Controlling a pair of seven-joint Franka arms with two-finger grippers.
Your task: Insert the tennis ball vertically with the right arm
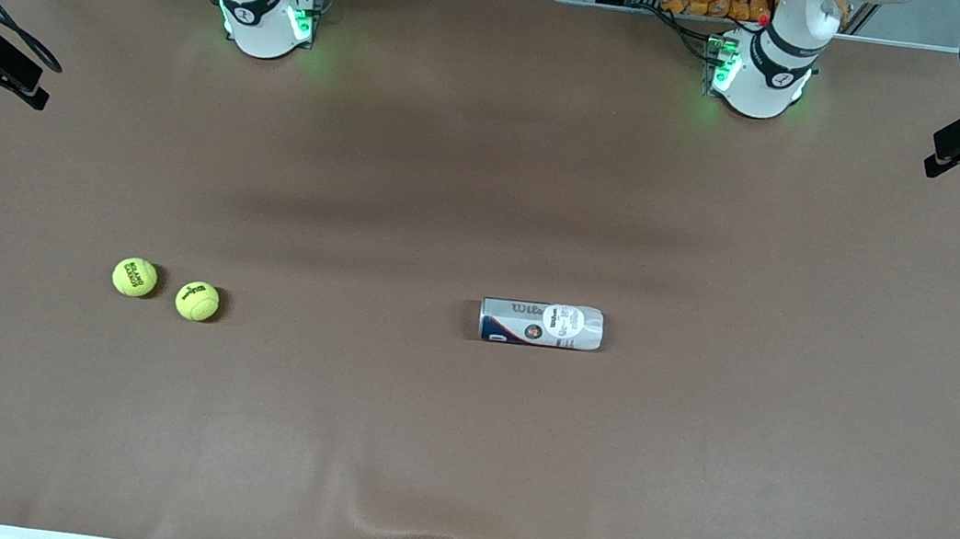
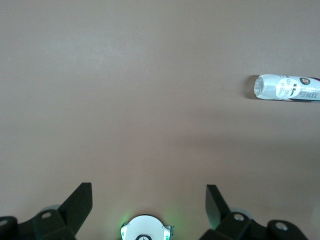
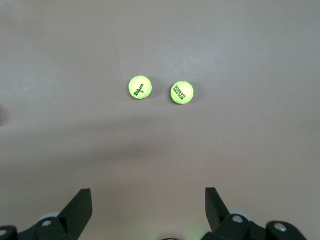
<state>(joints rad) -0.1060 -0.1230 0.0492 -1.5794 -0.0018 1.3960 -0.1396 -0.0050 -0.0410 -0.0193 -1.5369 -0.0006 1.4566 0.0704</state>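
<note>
Two tennis balls (image 1: pixel 135 277) (image 1: pixel 198 301) are showing bright yellow-green with dark printed lettering. The can (image 1: pixel 540 324) is lying white and silvery, carrying dark blue and red markings on its label. The table (image 1: pixel 456 452) is showing a plain matte brown, and green lights are glowing on the white arm bases (image 1: pixel 267 19).

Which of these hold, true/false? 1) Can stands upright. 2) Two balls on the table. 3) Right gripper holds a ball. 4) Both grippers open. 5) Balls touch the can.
1) False: the can lies on its side.
2) True: two tennis balls lie side by side on the table.
3) False: the right gripper is empty, high over the balls.
4) True: the left gripper is open too.
5) False: they lie well apart from it, toward the right arm's end.
</note>
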